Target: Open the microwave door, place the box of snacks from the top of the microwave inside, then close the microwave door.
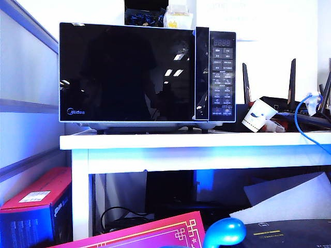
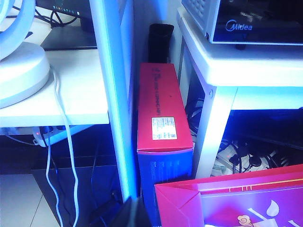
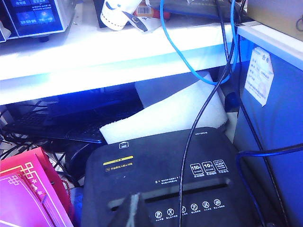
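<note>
Judging by how things lie, nothing of the task is done yet — the microwave [image 1: 147, 75] stands on the white table [image 1: 196, 140] with the microwave door [image 1: 126, 72] flat shut, and the box of snacks [image 1: 177, 18] sits on top of the oven near its right rear, beside a dark box of blue-wrapped items [image 1: 145, 16]. Neither arm shows in the exterior view. The right gripper [image 3: 134, 213] appears only as a dark tip with its fingers pressed together, low down over a black shredder [image 3: 165, 179] under the table's right end. The left gripper [image 2: 124, 215] is a dark sliver by a red carton [image 2: 161, 106]; it is pressed together. All three steps — opening, loading, closing — remain.
</note>
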Motion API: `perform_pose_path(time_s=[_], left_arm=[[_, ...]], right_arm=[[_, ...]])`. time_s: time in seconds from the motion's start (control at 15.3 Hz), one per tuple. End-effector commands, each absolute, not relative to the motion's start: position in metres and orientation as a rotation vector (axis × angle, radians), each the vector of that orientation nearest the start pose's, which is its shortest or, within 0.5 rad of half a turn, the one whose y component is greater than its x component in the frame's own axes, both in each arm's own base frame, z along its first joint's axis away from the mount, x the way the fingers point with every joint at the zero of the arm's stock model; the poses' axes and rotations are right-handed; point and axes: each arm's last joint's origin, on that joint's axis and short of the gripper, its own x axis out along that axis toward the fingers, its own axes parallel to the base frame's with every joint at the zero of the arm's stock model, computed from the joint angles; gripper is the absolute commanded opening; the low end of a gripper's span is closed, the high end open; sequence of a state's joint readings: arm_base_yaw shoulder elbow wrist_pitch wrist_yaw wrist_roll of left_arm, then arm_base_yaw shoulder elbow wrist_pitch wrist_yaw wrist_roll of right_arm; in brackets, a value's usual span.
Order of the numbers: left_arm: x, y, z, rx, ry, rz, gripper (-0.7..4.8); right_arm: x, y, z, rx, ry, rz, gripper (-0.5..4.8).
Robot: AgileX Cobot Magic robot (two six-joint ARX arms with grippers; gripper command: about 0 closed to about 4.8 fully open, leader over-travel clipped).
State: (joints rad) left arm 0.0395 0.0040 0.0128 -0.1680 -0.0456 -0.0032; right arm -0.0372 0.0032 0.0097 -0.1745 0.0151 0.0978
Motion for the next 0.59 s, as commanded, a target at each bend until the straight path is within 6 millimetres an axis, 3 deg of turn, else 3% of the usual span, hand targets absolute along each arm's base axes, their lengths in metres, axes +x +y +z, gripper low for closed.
perform_pose_path(time_s=[0.07, 0.39, 0.59], left_arm=[[0.096, 0.005, 0.149, 0.001, 0.17, 0.083, -0.05], [0.096, 0.005, 0.155, -0.064, 0.118, 0.086, -0.06], [0.087, 0.005, 0.198, -0.117, -0.036, 0.09, -0.06]], right_arm=[[0.096, -0.004, 0.148, 0.103, 0.159, -0.073, -0.05], [0.097, -0.003, 0.156, 0.164, 0.09, -0.041, -0.05], [0.093, -0.002, 0.186, 0.361, -0.077, 0.028, -0.05]])
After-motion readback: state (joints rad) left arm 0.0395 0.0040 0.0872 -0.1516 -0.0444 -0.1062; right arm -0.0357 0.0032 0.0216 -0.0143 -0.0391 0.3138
